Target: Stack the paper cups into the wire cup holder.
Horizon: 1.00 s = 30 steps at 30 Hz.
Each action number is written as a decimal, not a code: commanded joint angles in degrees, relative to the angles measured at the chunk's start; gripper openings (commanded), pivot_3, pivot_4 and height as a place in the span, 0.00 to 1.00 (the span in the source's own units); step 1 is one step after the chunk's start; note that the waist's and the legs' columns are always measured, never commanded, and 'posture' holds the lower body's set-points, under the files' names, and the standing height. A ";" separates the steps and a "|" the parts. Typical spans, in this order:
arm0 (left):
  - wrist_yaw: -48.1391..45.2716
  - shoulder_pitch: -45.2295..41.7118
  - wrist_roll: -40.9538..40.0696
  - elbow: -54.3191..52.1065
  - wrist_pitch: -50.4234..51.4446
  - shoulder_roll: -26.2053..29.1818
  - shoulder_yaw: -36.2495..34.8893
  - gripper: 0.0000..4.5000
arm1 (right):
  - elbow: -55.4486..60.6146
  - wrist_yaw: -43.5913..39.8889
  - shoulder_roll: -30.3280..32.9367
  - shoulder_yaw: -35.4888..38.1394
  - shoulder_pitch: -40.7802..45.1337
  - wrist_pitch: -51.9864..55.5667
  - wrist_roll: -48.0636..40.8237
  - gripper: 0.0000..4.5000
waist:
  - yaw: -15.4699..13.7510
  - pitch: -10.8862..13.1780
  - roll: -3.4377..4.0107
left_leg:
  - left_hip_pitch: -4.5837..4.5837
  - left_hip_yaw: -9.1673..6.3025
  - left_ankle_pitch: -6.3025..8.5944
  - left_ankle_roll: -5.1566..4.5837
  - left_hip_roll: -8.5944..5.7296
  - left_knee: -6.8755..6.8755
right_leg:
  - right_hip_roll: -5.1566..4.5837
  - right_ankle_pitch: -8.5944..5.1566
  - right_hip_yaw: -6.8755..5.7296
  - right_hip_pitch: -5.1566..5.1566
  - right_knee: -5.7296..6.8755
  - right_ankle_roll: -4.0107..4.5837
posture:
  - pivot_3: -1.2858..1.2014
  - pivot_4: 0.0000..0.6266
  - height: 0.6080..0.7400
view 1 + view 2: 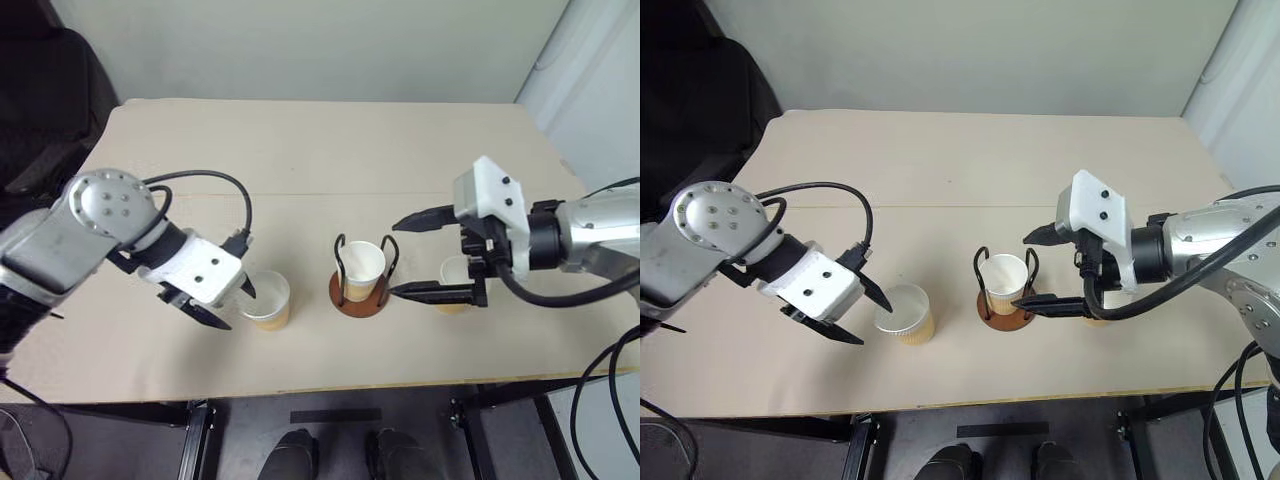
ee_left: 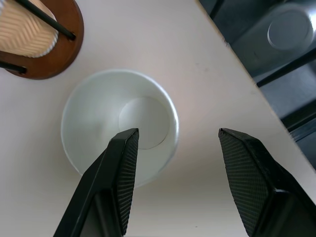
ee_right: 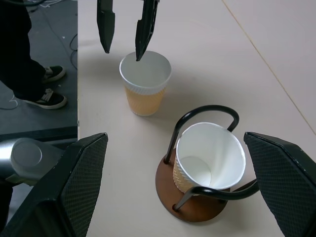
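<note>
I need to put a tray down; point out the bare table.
The far half of the table, beyond the seam, is bare. Crowded: the near strip, where the left gripper straddles a paper cup, beside the wire cup holder and right gripper.

Your left gripper (image 1: 222,303) hangs over the bench (image 1: 300,150), its fingers straddling the near rim of an upright paper cup (image 1: 267,299); one finger (image 2: 121,163) sits over the cup's mouth, the other outside it. Just to the right of that cup stands the wire cup holder (image 1: 360,290), with a second cup (image 1: 363,268) upright inside its loops. Your right gripper (image 1: 410,255) sits just right of the holder, fingers spread before and behind it. A third cup (image 1: 455,275) stands behind that gripper's near finger, further right.
</note>
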<state>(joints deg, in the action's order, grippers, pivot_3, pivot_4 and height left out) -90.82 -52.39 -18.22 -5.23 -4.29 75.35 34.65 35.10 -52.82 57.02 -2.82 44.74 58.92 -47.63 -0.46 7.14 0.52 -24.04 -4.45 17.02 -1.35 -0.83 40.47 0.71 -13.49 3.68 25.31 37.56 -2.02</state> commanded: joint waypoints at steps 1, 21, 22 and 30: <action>-1.68 0.74 1.56 0.22 -1.11 -1.53 -2.76 0.61 | 1.19 0.32 0.46 1.77 0.23 -0.04 -0.47 1.00 | -0.01 0.00 0.00 | 0.00 0.00 0.00 0.00 0.00 -0.02 | 0.00 0.00 0.00 0.00 -0.02 0.00 | 0.52 0.24 1.00; -1.68 0.03 -1.88 -0.18 -1.81 -0.45 -0.57 0.00 | 1.41 1.03 0.90 2.32 -0.39 0.51 -0.40 1.00 | 0.01 0.00 0.00 | 0.00 0.00 -0.01 0.01 0.01 -0.27 | 0.00 0.00 0.00 -0.02 -0.30 0.00 | 0.52 0.24 1.00; -1.68 -0.10 -2.08 -0.19 -1.77 -0.41 -0.39 0.00 | 1.42 1.08 0.91 2.35 -0.42 0.52 -0.40 1.00 | 0.01 0.00 0.00 | 0.00 0.00 -0.01 0.01 0.01 -0.28 | 0.00 0.00 0.00 -0.01 -0.30 0.00 | 0.52 0.24 1.00; -1.68 -2.11 -2.02 1.24 -1.52 -1.88 -0.19 0.00 | 1.66 1.30 1.38 2.85 -0.94 0.42 -0.46 1.00 | -0.04 0.00 0.00 | 0.00 0.00 -0.01 0.01 0.02 -0.28 | 0.00 0.00 -0.02 -0.02 -0.32 0.00 | 0.52 0.24 1.00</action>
<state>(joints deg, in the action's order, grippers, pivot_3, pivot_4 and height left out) -90.83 -53.06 -19.93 -4.09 -5.22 73.50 34.97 35.54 -51.78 57.53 -2.63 43.48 59.62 -47.74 -0.50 7.14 0.52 -24.04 -4.45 17.01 -1.33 -0.81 40.19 0.71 -13.49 3.66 25.29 37.25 -2.02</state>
